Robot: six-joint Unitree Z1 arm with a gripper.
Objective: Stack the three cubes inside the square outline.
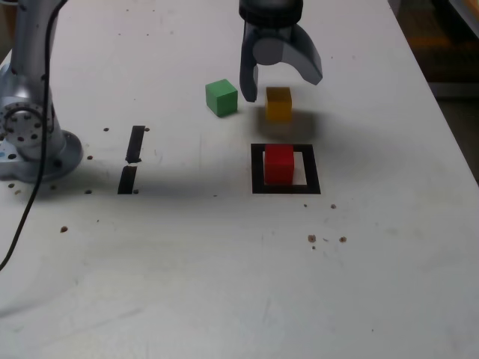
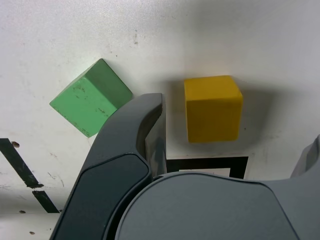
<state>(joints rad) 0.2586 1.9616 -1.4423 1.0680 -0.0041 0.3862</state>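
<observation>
My gripper (image 1: 278, 81): jaws spread wide and empty, hanging over the table (image 1: 224, 284) just above the yellow cube (image 1: 278, 103); in the wrist view the cube (image 2: 213, 108) sits in the gap between my 2 fingers.
Red cube (image 1: 280, 164): already inside the square outline (image 1: 258, 166), set toward the exterior view's left half of the frame.
Green cube (image 1: 221, 97): on the bare table, just beside the yellow one on the exterior view's left, apart from it; in the wrist view its corner (image 2: 92, 97) lies close to the outer side of my dark finger (image 2: 131, 134).
Step in hand, as I judge it: picking up the yellow cube as layer 2 of 3.
Doing it well: I should come straight down with the cube centred between my fingers, pads square to 2 opposite faces, and keep the dark finger clear of the green cube so I do not nudge it.
Placing later: the red cube sits off-centre in the frame, so I should align to the red cube itself, not to the outline.
Writing or brands: I can read none on the cubes, tape or table.
</observation>
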